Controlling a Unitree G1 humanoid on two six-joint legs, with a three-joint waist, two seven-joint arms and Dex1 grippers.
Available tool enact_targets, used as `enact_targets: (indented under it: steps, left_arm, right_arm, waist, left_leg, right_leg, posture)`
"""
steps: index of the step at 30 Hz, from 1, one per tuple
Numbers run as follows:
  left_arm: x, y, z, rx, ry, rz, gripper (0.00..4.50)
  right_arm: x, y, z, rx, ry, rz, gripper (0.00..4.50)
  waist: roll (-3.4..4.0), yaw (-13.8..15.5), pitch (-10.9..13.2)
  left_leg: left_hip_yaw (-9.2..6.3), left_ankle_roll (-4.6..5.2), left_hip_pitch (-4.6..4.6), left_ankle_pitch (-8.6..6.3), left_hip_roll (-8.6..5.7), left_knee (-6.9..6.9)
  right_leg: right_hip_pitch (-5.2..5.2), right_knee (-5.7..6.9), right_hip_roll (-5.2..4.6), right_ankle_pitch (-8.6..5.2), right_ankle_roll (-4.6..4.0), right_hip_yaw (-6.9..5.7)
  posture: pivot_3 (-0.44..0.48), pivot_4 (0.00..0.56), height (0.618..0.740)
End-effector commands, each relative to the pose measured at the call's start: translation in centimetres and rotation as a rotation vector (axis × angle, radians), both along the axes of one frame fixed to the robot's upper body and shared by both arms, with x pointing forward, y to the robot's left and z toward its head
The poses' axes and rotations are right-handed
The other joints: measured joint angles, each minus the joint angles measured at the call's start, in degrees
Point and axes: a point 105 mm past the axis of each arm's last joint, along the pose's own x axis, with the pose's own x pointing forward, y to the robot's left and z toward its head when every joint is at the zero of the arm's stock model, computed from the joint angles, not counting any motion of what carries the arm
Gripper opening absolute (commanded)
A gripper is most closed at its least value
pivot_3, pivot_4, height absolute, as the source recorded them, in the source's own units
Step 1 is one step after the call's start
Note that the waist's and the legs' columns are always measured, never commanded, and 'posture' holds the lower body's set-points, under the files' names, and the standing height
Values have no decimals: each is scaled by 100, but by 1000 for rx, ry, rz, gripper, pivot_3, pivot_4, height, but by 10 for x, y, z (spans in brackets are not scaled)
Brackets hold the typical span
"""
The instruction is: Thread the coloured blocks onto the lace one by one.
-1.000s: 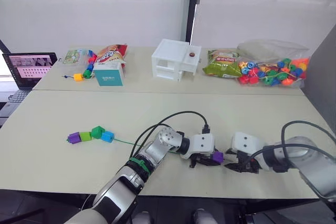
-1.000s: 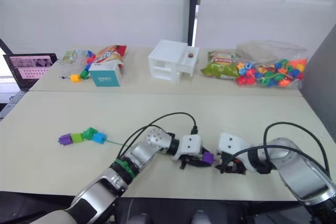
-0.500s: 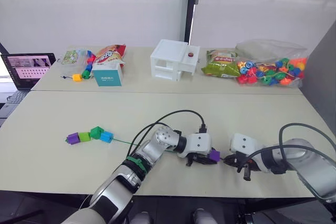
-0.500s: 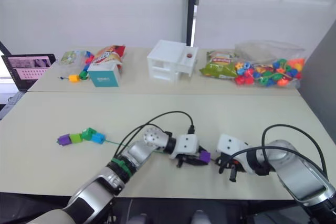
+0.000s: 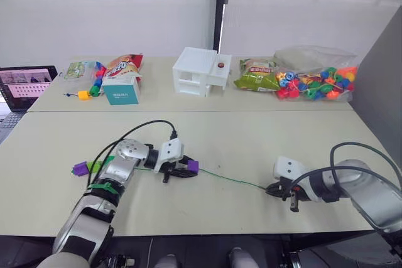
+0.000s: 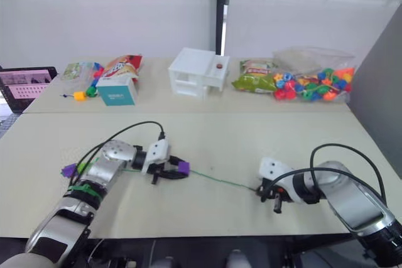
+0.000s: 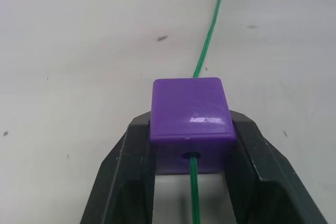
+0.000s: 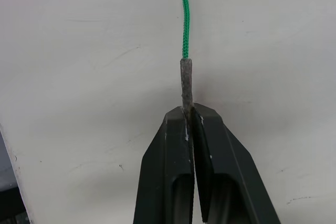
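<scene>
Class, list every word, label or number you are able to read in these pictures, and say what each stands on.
None can be read.
Teal box: white print, too small.
Red snack bag and green snack bag: print blurred.
Laptop screen: contents unreadable.

The lace [image 5: 229,179] runs taut and low between the left gripper [image 5: 183,169] and right gripper [image 5: 271,189], barring passage across that strip of table [image 5: 251,136]. Beyond the lace, bare tabletop lies open up to the white box [image 5: 196,71] and bead bag [image 5: 314,80].
</scene>
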Motion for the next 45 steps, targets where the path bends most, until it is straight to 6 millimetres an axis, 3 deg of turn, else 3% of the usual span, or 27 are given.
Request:
enact_targets:
  steps: [1,4,6,8,15,17,18,24,32,45]
  left_arm:
    - [-1,46,-2,79,13,74,1224]
    - [-3,62,-1,101,12,94,1224]
    - [-11,90,-1,142,23,138,1224]
    - [-17,105,-2,166,33,160,1224]
    - [-24,128,-2,211,59,212,1224]
    - [-22,133,4,211,71,232,2277]
    - [-20,134,10,211,70,237,2577]
    - [-11,140,35,325,-2,196,4471]
    - [-6,109,46,455,58,121,4471]
    - [-18,89,33,569,118,156,4471]
  right_arm:
    - [3,1,3,-11,-5,22,0]
    - [5,1,4,-12,-7,27,0]
    - [7,3,8,-10,-17,40,0]
    - [9,4,10,-10,-20,49,0]
    - [13,6,11,-10,-22,66,0]
    - [15,9,11,-6,-24,73,0]
    - [16,11,11,-2,-25,79,0]
    - [18,18,12,15,-27,97,0]
    - [13,25,7,42,-19,87,0]
    - [9,25,3,49,-17,57,0]
  waist:
    - [0,-45,0]
    - [1,-23,0]
    - [1,-26,0]
    - [2,-60,-1]
    - [10,-44,-4]
    - [10,-52,-4]
    - [10,-52,-4]
    - [5,-21,0]
    - [3,9,1]
    - [1,-9,2]
  left_leg:
    - [0,0,2,0,2,-2]
    - [0,1,0,0,2,-3]
    - [1,0,-2,0,1,0]
    - [1,1,0,-1,3,-3]
    - [2,1,1,0,4,-5]
    - [2,1,2,-1,4,-7]
    - [2,1,2,-1,4,-7]
    - [2,1,-6,-1,4,-5]
    - [-2,1,-16,-1,-2,-4]
    - [-7,3,-16,-2,0,-4]
  right_leg:
    - [-3,2,2,-1,-2,0]
    - [-5,4,2,-1,-2,0]
    - [-3,3,-1,-1,-2,0]
    - [-9,5,2,-1,-3,0]
    - [-10,12,2,-4,-7,0]
    - [-12,14,3,-4,-7,0]
    - [-13,14,4,-4,-7,0]
    - [-17,13,3,-4,-7,0]
    - [-17,28,-3,-4,-6,-6]
    - [-17,24,0,-4,-5,-7]
  posture:
    - [0,150,740]
    - [0,150,740]
    - [0,150,740]
    - [0,150,740]
    - [0,150,740]
    - [0,150,740]
    - [0,150,740]
    - [0,150,740]
    - [0,150,740]
    - [0,150,740]
